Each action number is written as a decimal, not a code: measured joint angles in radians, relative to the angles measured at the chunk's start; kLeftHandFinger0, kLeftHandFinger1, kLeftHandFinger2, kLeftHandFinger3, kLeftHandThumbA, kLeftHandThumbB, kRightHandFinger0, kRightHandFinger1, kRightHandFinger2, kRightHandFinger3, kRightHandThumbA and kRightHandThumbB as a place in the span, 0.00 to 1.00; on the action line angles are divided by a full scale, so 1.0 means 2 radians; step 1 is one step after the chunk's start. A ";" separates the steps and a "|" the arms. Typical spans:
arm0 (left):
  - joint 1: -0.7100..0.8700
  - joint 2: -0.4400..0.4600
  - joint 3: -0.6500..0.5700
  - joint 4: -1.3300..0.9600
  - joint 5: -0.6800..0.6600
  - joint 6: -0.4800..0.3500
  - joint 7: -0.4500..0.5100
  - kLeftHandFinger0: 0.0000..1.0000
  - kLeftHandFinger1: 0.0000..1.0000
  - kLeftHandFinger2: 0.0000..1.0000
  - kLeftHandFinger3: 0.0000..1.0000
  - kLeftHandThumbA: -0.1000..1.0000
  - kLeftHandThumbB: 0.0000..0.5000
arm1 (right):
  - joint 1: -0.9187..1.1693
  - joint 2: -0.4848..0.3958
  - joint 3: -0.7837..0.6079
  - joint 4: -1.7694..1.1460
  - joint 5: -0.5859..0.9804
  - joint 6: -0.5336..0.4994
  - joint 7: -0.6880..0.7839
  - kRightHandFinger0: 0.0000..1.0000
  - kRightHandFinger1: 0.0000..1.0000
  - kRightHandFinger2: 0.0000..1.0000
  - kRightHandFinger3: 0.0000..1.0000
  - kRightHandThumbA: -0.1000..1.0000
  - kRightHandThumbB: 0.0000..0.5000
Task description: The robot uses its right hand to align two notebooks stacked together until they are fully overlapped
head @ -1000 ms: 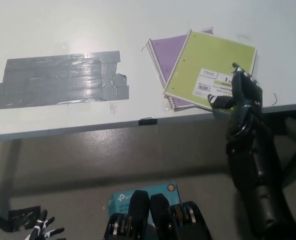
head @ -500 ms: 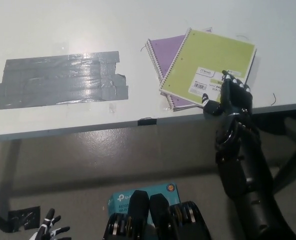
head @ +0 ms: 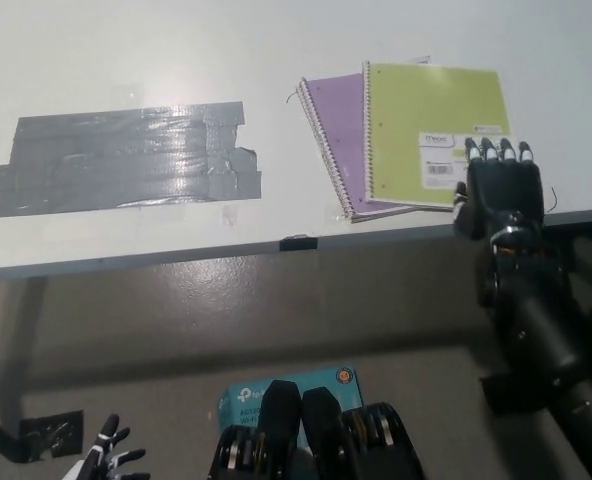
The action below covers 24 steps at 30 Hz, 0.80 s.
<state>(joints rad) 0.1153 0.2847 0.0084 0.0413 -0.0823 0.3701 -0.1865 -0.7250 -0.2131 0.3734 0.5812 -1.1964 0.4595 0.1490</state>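
Right hand [head: 503,185], fingers together and flat on the green notebook [head: 431,120], has rotated it square — upper right of frame. The purple notebook [head: 336,130] still protrudes leftward (alignment incomplete); left hand [head: 106,462] rests lower left, fingers spread.

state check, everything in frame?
green notebook: closed, on top, offset right of the purple one
purple notebook: closed, underneath, left strip exposed, tilted
right hand: flat, fingertips on green notebook's near right corner
left hand: low at lower left, idle, fingers apart
grey tape patch: stuck flat on table
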 measured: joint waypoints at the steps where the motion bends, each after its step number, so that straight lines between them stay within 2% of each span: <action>1: 0.000 0.000 0.000 0.000 0.001 0.000 0.000 0.66 0.75 0.84 1.00 1.00 1.00 | 0.003 -0.002 0.005 0.001 0.000 0.000 0.000 1.00 1.00 1.00 1.00 1.00 0.75; 5: -0.002 0.000 -0.002 0.000 0.003 0.000 -0.001 0.65 0.72 0.80 1.00 1.00 1.00 | 0.016 -0.004 0.018 -0.001 0.004 -0.002 -0.002 1.00 1.00 1.00 1.00 1.00 0.74; 11: -0.002 0.000 -0.006 0.000 0.009 -0.001 -0.005 0.68 0.70 0.79 1.00 1.00 1.00 | 0.029 -0.010 0.031 -0.003 0.009 -0.014 -0.022 1.00 1.00 1.00 1.00 1.00 0.77; 12: -0.002 0.000 -0.007 0.000 0.009 -0.001 -0.005 0.65 0.68 0.76 1.00 1.00 1.00 | 0.031 -0.011 0.035 -0.003 0.009 -0.016 -0.025 1.00 1.00 1.00 1.00 1.00 0.76; 18: -0.003 0.000 -0.010 0.001 0.010 -0.006 -0.008 0.68 0.69 0.76 1.00 1.00 1.00 | 0.036 -0.015 0.048 -0.003 0.017 -0.021 -0.038 1.00 1.00 1.00 1.00 1.00 0.75; 20: -0.003 0.000 -0.011 0.001 0.011 -0.006 -0.008 0.68 0.68 0.69 1.00 1.00 1.00 | 0.036 -0.015 0.050 -0.003 0.019 -0.022 -0.042 1.00 1.00 1.00 1.00 1.00 0.73; 24: -0.004 0.000 -0.011 0.001 0.012 -0.006 -0.009 0.66 0.65 0.65 1.00 1.00 1.00 | 0.035 -0.016 0.053 -0.003 0.026 -0.025 -0.047 1.00 1.00 1.00 1.00 1.00 0.77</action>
<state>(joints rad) 0.1066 0.2848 -0.0141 0.0440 -0.0579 0.3580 -0.2036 -0.6543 -0.2460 0.4789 0.5748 -1.1449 0.4097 0.0546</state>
